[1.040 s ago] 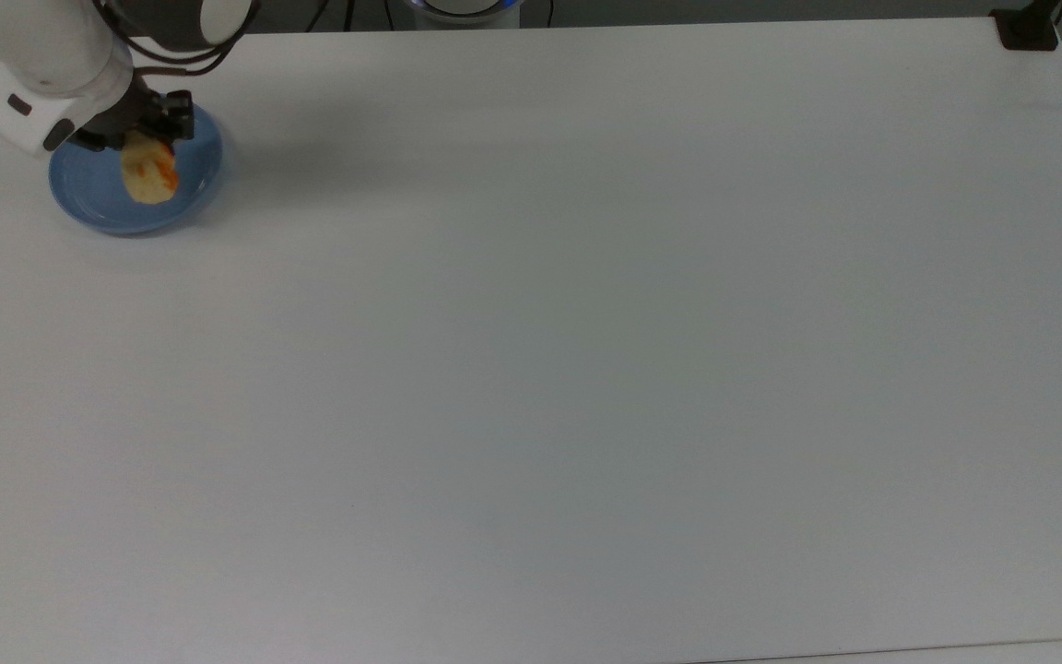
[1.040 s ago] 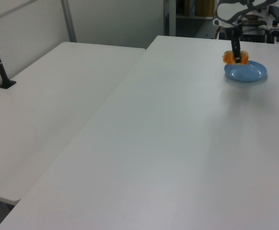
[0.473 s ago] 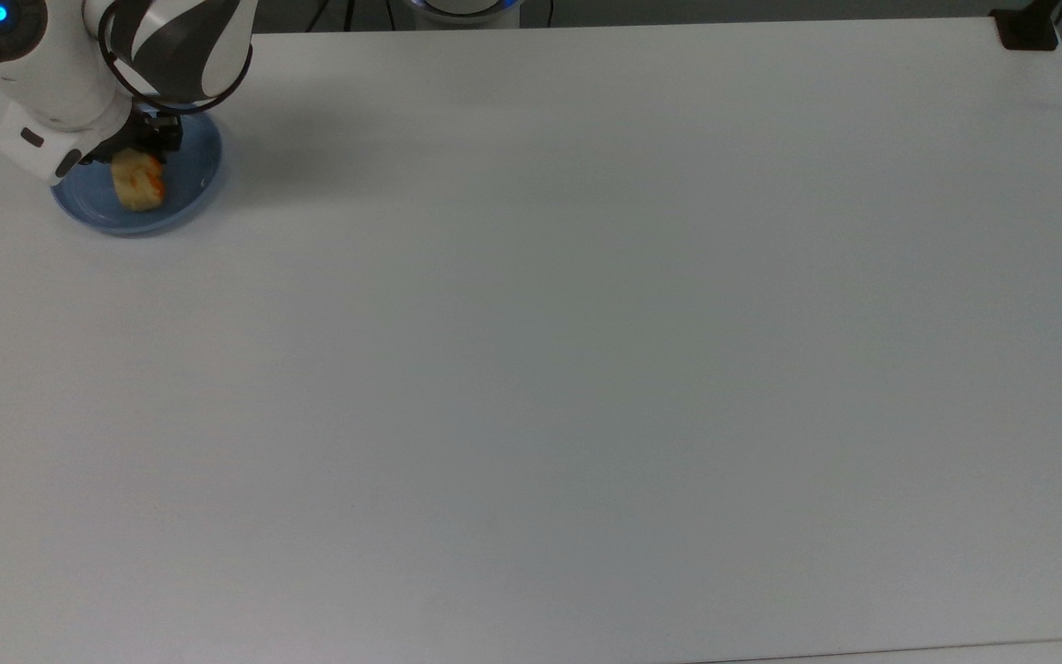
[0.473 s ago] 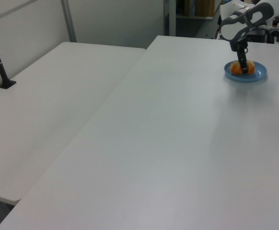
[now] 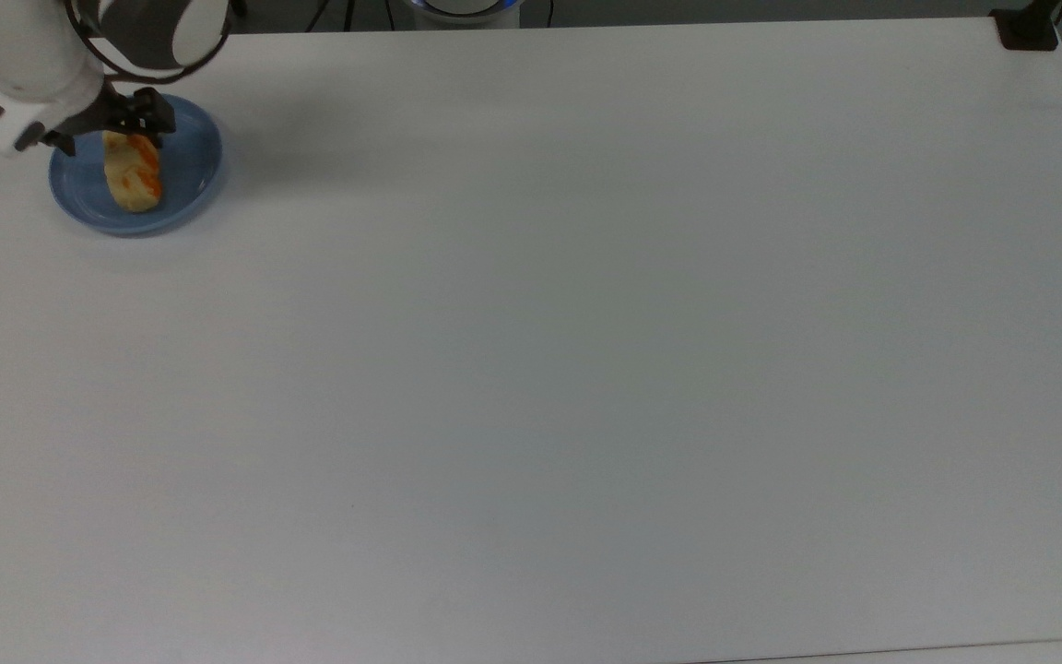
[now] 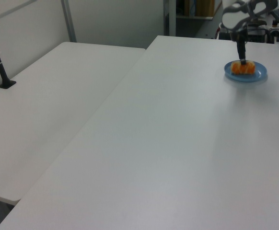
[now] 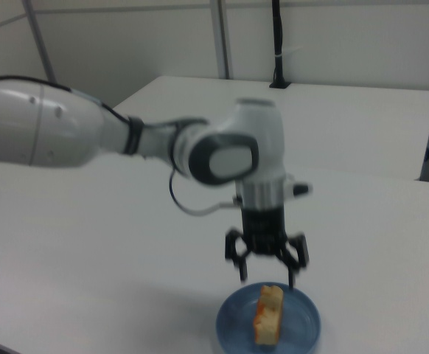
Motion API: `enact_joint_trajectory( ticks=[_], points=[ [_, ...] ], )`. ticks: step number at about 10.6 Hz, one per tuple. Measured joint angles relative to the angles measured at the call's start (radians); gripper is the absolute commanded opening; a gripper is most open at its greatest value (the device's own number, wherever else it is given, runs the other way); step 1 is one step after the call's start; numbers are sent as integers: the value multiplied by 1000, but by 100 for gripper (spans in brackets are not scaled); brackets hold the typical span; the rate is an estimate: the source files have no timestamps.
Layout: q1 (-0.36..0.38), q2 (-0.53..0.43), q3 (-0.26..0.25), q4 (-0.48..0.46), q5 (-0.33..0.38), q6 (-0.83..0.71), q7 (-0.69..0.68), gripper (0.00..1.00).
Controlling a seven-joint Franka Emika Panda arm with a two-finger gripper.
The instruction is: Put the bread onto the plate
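In the right view, the thing nearest the camera is the round, shallow light-blue plate [image 7: 268,324] with its raised rim, and on it rests the small oblong pale-yellow bread roll [image 7: 268,314] with orange-brown glazed ridges. The roll lies inside the rim, roughly across the plate's middle, one long side against the plate floor. That is where the task wants it, so I judge the placing itself done.

Just behind and above the roll hangs the arm's dark two-finger hand [image 7: 267,268]. Its fingers are spread apart, one on each side, touching neither roll nor plate. The wide spread fits a release: the roll sits between and below the fingertips, free of them, so a straight lift should not drag it along.

In the top view the plate [image 5: 188,181] sits near the far left corner of the white bench [image 5: 586,350], with the bread [image 5: 132,171] on it and the hand [image 5: 114,118] over the plate's far edge, beside the roll's far end. In the left view, plate [image 6: 259,75] and roll [image 6: 242,68] lie far back, the hand [image 6: 243,56] close above them.
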Motion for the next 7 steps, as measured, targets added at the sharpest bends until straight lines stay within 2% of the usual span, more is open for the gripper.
enact_joint_trajectory(
  ticks=[2, 5, 6, 7],
  points=[
    [46, -67, 12, 139, 0, -156, 131, 100],
    [184, -122, 37, 307, 0, -342, 488, 100],
    [195, -151, 86, 328, 0, -371, 593, 100],
    [188, -190, 158, 335, -1, -392, 688, 100]
  ],
)
